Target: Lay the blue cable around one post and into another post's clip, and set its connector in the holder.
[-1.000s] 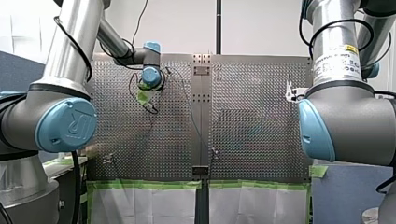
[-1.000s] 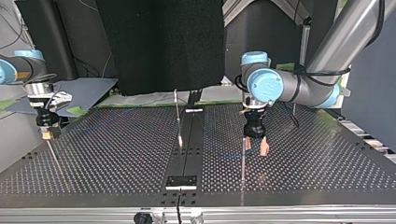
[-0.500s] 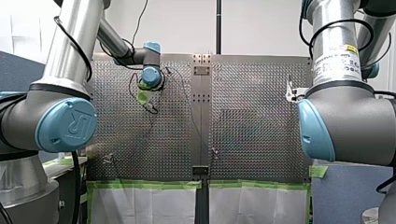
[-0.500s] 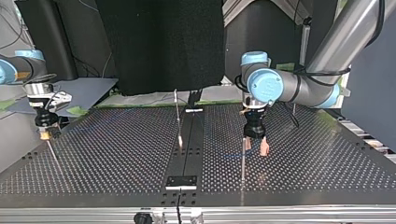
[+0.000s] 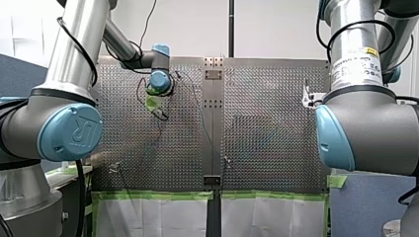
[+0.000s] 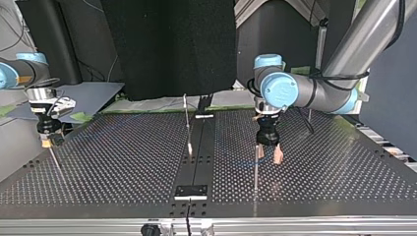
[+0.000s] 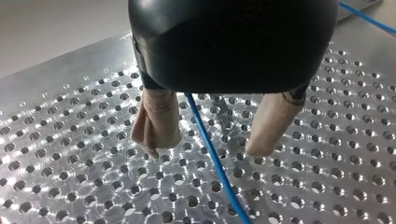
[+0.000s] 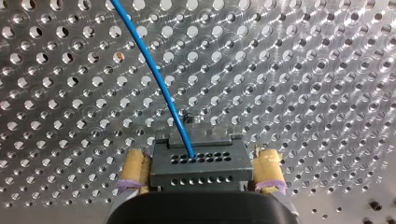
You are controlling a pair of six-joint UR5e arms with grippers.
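Note:
The blue cable [image 8: 159, 79] runs over the perforated table into a dark grey connector [image 8: 198, 163]. My right gripper [image 8: 201, 179] straddles that connector, its yellowish pads [image 8: 134, 170] pressed against its sides, holding it. My left gripper [image 7: 205, 150] hangs open just above the table, and the blue cable [image 7: 211, 151] passes between its beige pads [image 7: 156, 122] without touching them. In the top view my left gripper [image 6: 269, 153] is beside a thin post [image 6: 255, 169], my right gripper [image 6: 47, 141] is at the far left, and another post [image 6: 187, 123] stands mid-table.
A black plate [image 6: 192, 191] sits on the dark central rail near the table's front edge in the top view. Black hoses [image 5: 158, 111] trail from my left wrist [image 5: 160, 81]. Green tape [image 5: 158, 195] lines the near edge in the front view.
Neither arm has visibly moved in the front or top views. My right gripper's fingers are too small there to compare.

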